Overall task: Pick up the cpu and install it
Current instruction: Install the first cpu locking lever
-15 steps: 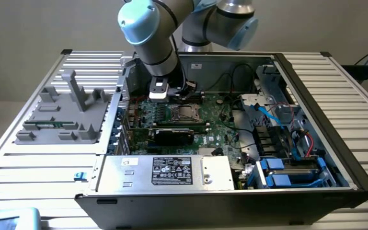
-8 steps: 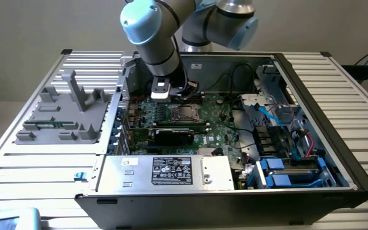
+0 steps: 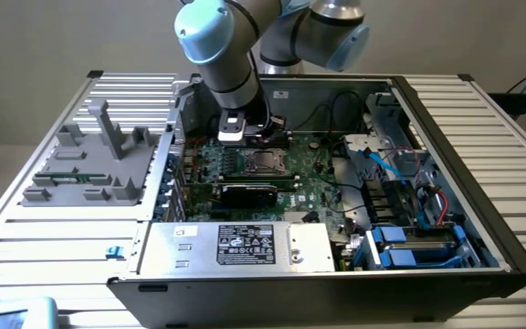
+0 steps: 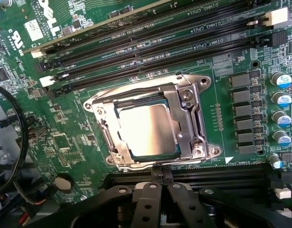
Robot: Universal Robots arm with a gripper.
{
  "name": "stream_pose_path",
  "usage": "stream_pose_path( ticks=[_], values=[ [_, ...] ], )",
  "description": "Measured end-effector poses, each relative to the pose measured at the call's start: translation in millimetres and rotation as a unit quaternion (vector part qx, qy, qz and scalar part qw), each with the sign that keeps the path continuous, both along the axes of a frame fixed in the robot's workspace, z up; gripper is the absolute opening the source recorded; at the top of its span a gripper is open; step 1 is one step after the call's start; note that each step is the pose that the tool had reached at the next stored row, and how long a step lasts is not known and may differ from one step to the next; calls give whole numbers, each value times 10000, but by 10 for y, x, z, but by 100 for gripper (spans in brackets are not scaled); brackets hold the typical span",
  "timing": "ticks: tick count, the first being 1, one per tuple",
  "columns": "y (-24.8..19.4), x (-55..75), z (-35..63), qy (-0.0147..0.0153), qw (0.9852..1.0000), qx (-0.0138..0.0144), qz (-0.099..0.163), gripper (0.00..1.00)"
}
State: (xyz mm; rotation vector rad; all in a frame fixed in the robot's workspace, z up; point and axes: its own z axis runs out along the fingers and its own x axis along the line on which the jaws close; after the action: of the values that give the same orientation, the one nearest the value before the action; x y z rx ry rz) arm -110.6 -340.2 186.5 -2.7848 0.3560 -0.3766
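The cpu (image 4: 148, 129) lies flat in its socket on the green motherboard (image 4: 221, 95), silvery top up, with the metal socket frame (image 4: 188, 118) lying over its edges. My gripper (image 4: 161, 172) is shut, its dark fingertips pressed together with nothing between them, just off the socket's edge beside a black memory slot. In the exterior view the gripper (image 3: 255, 137) hangs inside the open computer case, just above and behind the cpu (image 3: 263, 162) in its socket.
Black memory slots (image 4: 150, 42) run along both sides of the socket. A row of capacitors (image 4: 281, 109) stands by the socket. Black cables (image 4: 13, 142) loop near the board's edge. The case (image 3: 446, 137) holds a power supply (image 3: 244, 245), a graphics card (image 3: 249, 193) and blue drive bays (image 3: 409, 247).
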Motion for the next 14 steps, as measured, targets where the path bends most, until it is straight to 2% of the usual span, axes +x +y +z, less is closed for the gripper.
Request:
stream_pose_path(
  ticks=[14],
  values=[
    [2, 69, 0, 0, 10000, 0, 0, 11]
  ],
)
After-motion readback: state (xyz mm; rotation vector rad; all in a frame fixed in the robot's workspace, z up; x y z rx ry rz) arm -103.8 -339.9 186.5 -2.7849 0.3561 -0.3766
